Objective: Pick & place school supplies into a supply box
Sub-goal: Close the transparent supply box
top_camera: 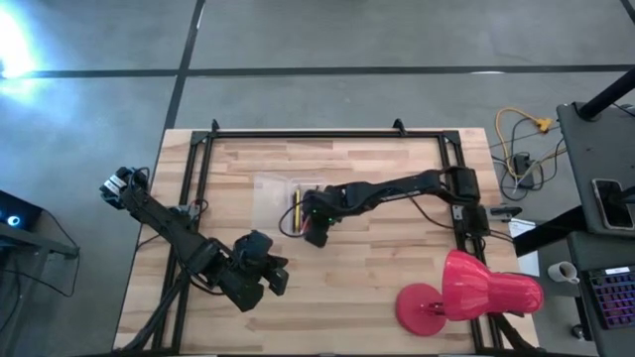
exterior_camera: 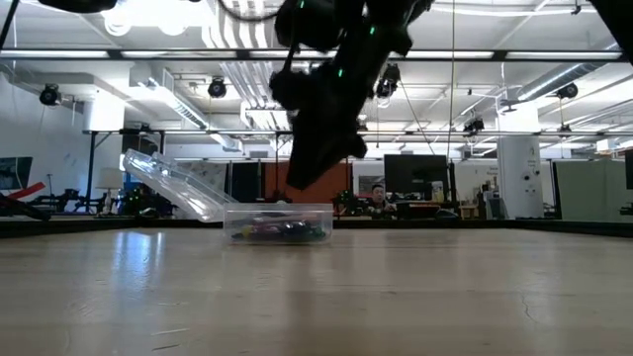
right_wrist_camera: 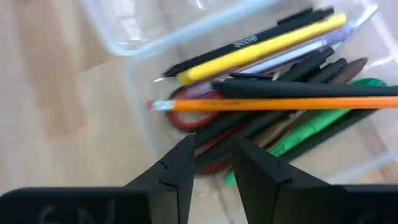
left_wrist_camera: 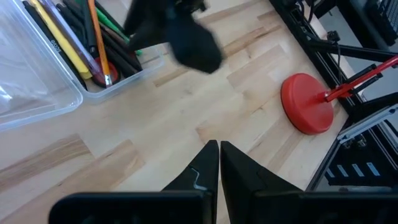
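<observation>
The clear supply box (top_camera: 270, 198) (exterior_camera: 279, 225) sits at the table's middle. Pens and pencils (top_camera: 298, 208) (right_wrist_camera: 280, 87) lie inside it: yellow, black, orange and green, over red scissors handles (right_wrist_camera: 189, 119). A clear lid part (exterior_camera: 173, 183) tilts up from the box on its left side. My right gripper (top_camera: 316, 230) (right_wrist_camera: 211, 152) hovers open just above the near end of the pens and touches nothing. My left gripper (top_camera: 276, 280) (left_wrist_camera: 219, 158) is shut and empty over bare wood, near the table's near-left part.
A big red lamp (top_camera: 466, 293) (left_wrist_camera: 306, 102) lies at the table's near right corner. A black frame rail (top_camera: 317, 133) runs along the far edge and down both sides. Bare wood (top_camera: 377, 268) stretches between the box and the lamp.
</observation>
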Motion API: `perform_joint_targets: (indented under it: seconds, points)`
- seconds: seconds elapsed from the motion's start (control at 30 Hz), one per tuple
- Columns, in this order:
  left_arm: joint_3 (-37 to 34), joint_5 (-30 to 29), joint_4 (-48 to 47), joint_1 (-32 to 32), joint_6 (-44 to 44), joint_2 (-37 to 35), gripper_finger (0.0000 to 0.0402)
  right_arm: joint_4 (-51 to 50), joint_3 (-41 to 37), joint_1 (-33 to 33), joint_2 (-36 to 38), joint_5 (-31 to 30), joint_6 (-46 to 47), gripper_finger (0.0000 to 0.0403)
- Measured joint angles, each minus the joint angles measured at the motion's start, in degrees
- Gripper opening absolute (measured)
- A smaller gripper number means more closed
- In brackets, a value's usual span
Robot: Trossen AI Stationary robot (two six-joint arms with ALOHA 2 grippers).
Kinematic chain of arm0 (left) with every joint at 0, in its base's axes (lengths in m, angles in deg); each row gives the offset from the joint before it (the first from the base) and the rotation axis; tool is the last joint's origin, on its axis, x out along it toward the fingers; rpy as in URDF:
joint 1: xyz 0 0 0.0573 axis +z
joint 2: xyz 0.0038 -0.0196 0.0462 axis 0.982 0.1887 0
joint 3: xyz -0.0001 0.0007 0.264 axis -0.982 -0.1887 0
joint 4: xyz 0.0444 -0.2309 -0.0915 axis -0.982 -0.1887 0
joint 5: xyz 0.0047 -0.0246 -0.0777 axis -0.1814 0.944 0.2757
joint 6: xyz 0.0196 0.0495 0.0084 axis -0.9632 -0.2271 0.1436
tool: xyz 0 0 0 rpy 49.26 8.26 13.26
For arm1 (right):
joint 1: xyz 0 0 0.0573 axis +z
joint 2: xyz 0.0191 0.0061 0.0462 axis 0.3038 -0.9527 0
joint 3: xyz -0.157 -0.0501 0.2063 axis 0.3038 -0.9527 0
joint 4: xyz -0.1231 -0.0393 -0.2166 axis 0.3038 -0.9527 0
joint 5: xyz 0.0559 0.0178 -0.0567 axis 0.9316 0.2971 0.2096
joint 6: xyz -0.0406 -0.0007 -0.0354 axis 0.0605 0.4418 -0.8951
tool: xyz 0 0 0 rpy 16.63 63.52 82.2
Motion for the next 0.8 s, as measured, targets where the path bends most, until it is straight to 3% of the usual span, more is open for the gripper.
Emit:
perform_joint_targets:
  seconds: [0.2, 0.4, 0.57, 0.67, 0.8]
  points:
    - [0.00, 0.01, -3.45, 0.00, 2.13, -0.23, 0.0000, -10.44, 0.16, 1.83, 5.17, -0.53, -2.58, 0.0109]
    - [0.00, -1.35, -20.67, 0.04, 13.93, -3.17, 0.0000, -16.40, -2.84, 4.92, 11.43, -0.61, -3.71, 0.0111]
    - [-0.40, -1.73, -34.99, 1.78, 21.75, -5.77, 0.0000, -16.09, -9.62, 5.66, 14.66, -1.92, 3.62, 0.0108]
    - [-3.71, -0.61, -40.47, 4.35, 23.58, -7.50, 0.0000, -13.20, -13.40, 5.71, 14.74, -2.39, 8.93, 0.0102]
    - [-12.76, 6.40, -40.03, 8.79, 26.49, -11.55, 0.0000, -9.07, -15.87, 6.32, 14.75, -2.42, 14.55, 0.0091]
